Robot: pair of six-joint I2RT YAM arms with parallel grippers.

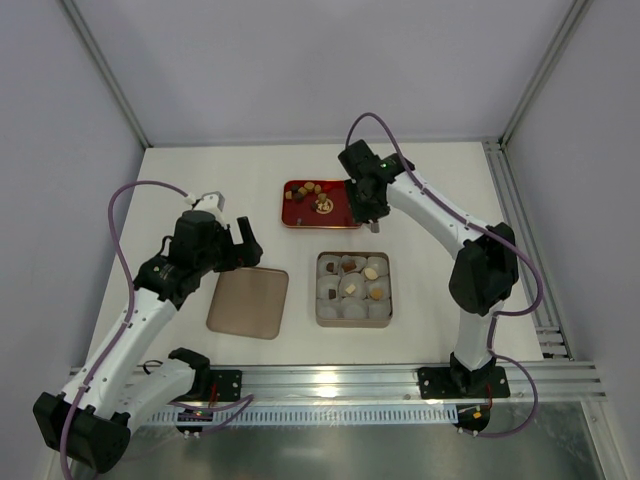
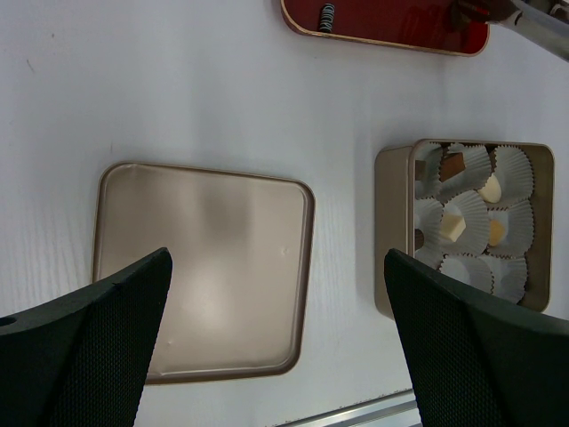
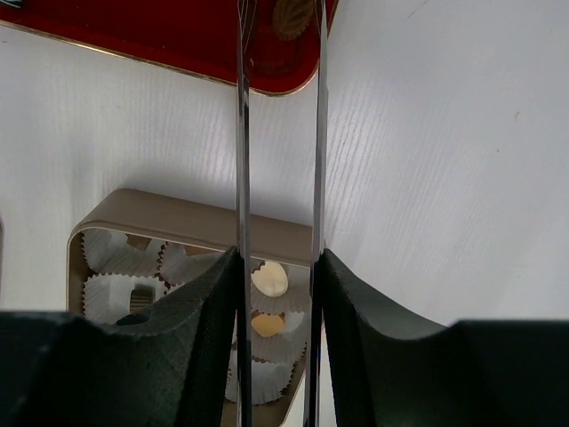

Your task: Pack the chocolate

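Between pale walls (image 1: 300, 60), a white, seemingly grained table (image 1: 440, 190) carries the chocolate (image 1: 322, 204).

Top external: high overhead, looking down, box (image 1: 354, 322) central. Left wrist: close, left of box (image 2: 394, 240). Right wrist: close, over box (image 3: 178, 213) far edge. All share box.

Right wrist view: the red tray (image 3: 133, 27) and the tips of the tweezers (image 3: 317, 133) run off the top edge beside a tan chocolate (image 3: 293, 14); the right claw (image 3: 278, 258) hides half the box (image 3: 178, 218)
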